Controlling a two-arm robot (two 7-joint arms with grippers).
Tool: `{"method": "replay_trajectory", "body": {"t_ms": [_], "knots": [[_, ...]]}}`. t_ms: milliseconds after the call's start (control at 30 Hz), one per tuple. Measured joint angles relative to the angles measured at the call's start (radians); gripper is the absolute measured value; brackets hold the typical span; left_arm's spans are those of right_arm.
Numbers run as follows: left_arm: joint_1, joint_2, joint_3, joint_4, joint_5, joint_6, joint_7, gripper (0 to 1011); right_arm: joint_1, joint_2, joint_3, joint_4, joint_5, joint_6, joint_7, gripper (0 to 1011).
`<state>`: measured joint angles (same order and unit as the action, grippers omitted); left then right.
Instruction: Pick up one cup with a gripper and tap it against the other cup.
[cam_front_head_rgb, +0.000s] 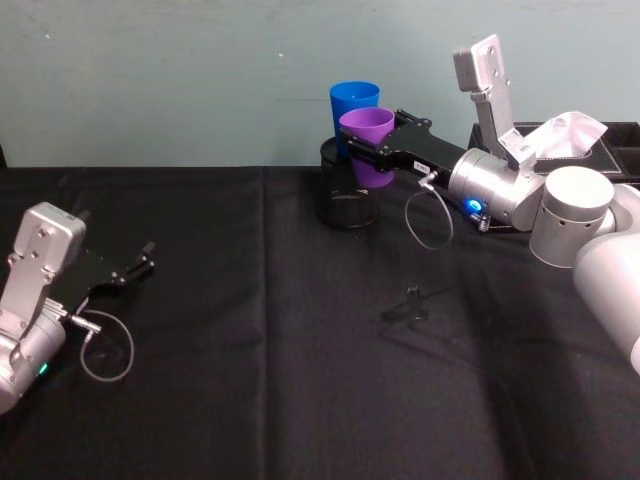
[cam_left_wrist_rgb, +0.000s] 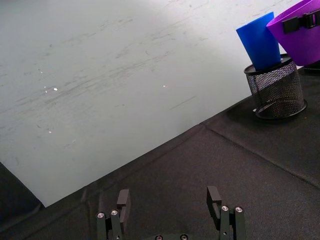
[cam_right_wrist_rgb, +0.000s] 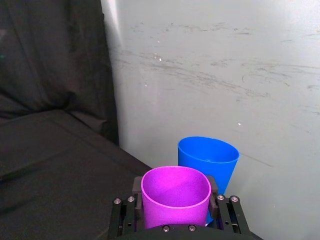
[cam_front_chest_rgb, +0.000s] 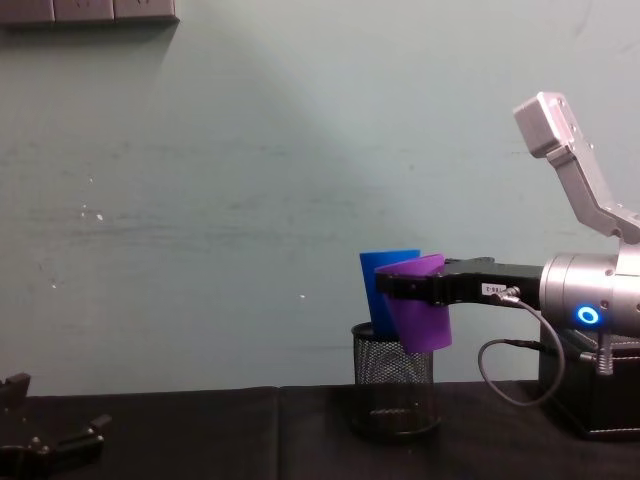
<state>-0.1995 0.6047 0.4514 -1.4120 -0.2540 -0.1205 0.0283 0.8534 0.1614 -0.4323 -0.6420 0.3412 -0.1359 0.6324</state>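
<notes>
**Supervisor:** Report the current step.

**Operator:** I judge this to be the tap itself. The right gripper (cam_front_head_rgb: 378, 152) holds the smooth purple tapered plastic tumbler (cam_front_head_rgb: 366, 140) in the air, well clear of the black cloth-covered table (cam_front_head_rgb: 300, 380). It sits against the near side of the bright blue tapered plastic tumbler (cam_front_head_rgb: 354, 100). The blue tumbler stands tilted inside the black wire-mesh pen holder (cam_front_head_rgb: 345, 205), near the wall at the back of the table. In the chest view the two tumblers overlap near their rims. I cannot tell whether they are touching or only just beside each other.

**Supervisor:** State the jaw condition.

**Operator:** The right jaws are clamped on the purple tumbler, one finger on each side of its wall just below the rim. The tumbler is upright between them with its mouth open to the wrist camera. The left gripper (cam_front_head_rgb: 140, 265) is parked low at the left of the table. Its jaws are spread wide and grasp nothing.

**Supervisor:** What does the next move require?

**Operator:** If contact is not made, I expect a short, gentle push toward the blue tumbler. The blue tumbler sits loosely in the holder, so a hard push could tip it. The grip must not slacken.
</notes>
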Motion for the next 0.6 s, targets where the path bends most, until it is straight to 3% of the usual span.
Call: {"method": "replay_trajectory", "body": {"t_ms": [600], "knots": [[0.000,0.000,0.000,0.000,0.000,0.000,0.000,1000,0.000,0.000,0.000,0.000,0.000,0.000,0.000,726]]}}
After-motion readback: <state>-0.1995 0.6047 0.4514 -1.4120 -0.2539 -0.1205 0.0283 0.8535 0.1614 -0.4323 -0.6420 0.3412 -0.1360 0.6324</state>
